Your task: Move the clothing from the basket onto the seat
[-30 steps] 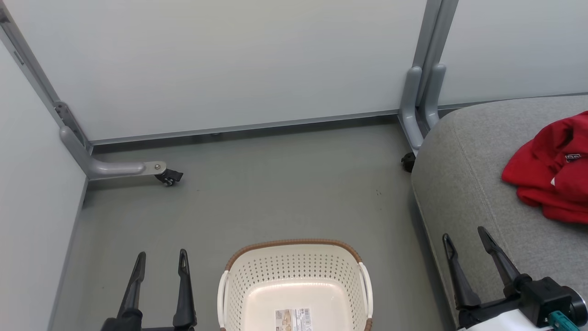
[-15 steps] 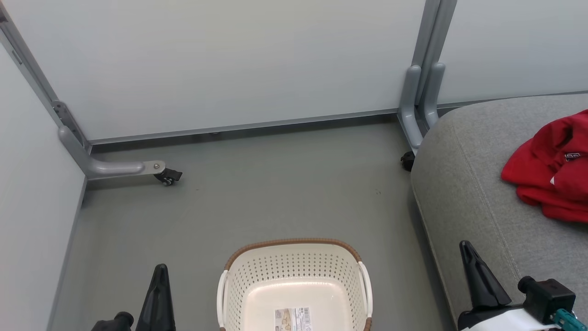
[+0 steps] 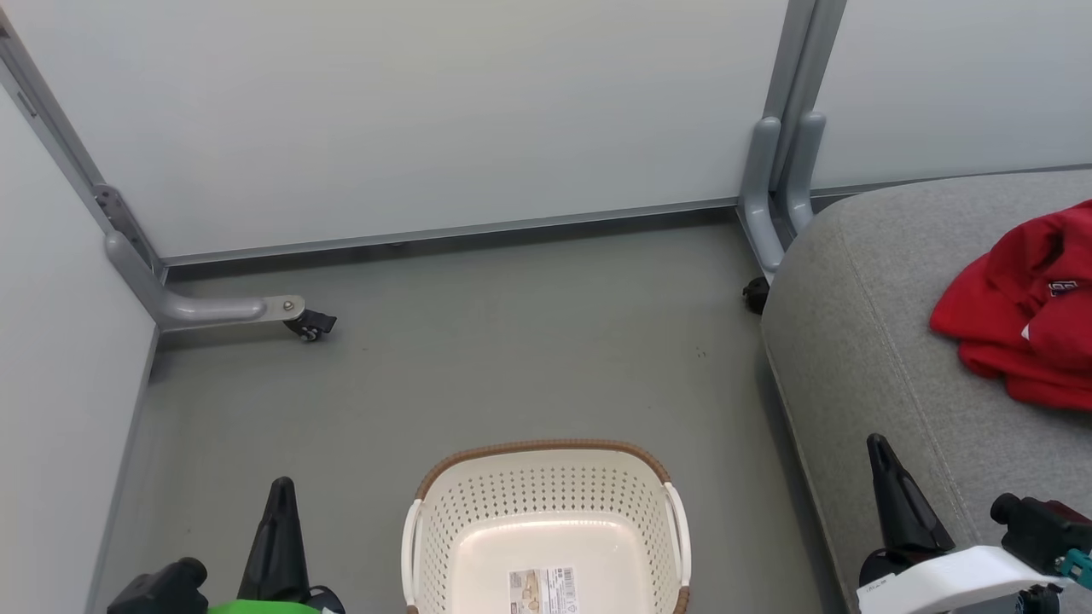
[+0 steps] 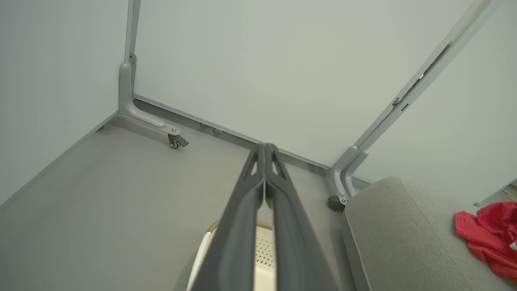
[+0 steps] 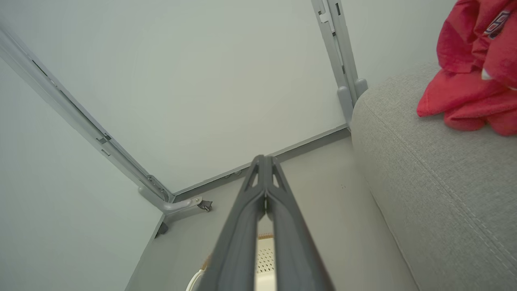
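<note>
Clothing (image 3: 1019, 341) heaped on seat (image 3: 862, 341), frame right; basket (image 3: 546, 446) holds none. Left gripper (image 4: 264, 147), right gripper (image 5: 264, 159): fingers together, empty. Task seemingly done; arms need only park.

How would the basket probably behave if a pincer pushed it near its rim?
The basket is perforated plastic with just a paper label visible inside, so probably light yet fairly stiff. On the smooth floor it would likely slide easily. A push high on the rim might tip it, as nothing seems to weigh it down.

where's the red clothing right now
In the head view the clothing lies heaped at the right edge, on the seat, right of the basket.
</note>
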Available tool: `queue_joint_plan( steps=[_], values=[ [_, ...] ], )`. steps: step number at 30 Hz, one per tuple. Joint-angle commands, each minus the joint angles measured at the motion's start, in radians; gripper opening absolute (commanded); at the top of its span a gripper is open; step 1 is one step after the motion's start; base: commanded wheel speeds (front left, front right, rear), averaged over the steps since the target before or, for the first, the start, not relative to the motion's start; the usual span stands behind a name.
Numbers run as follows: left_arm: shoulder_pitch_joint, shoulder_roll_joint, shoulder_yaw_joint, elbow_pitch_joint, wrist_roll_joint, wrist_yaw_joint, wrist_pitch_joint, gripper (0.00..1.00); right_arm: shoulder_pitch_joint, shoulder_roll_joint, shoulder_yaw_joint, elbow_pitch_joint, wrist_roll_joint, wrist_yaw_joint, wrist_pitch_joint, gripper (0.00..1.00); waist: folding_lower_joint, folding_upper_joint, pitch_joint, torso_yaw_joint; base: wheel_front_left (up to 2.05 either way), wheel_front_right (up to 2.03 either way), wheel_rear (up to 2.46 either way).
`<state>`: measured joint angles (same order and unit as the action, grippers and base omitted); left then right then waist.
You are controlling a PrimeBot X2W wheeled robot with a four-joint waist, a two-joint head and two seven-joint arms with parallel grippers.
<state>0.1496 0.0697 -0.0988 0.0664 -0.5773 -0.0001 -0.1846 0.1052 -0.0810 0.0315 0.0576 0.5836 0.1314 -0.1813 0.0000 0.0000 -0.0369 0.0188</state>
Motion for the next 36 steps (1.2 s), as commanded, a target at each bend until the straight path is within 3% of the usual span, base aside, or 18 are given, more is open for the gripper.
queue_joint_plan(
  steps=[1, 36],
  values=[
    [-0.036, 0.009, 0.007, -0.006, -0.045, -0.007, 0.007, 0.0, -0.029, -0.01, -0.006, -0.004, 0.043, 0.0, 0.007, 0.0, 0.0, 0.0, 0.001, 0.0, 0.0, 0.0, 0.0],
    [-0.142, 0.022, 0.069, 0.076, -0.531, -0.066, 0.114, 0.0, -0.115, -0.012, -0.044, 0.082, 0.521, -0.001, 0.119, 0.0, 0.0, 0.0, 0.015, -0.007, 0.0, 0.0, 0.0]
  ],
)
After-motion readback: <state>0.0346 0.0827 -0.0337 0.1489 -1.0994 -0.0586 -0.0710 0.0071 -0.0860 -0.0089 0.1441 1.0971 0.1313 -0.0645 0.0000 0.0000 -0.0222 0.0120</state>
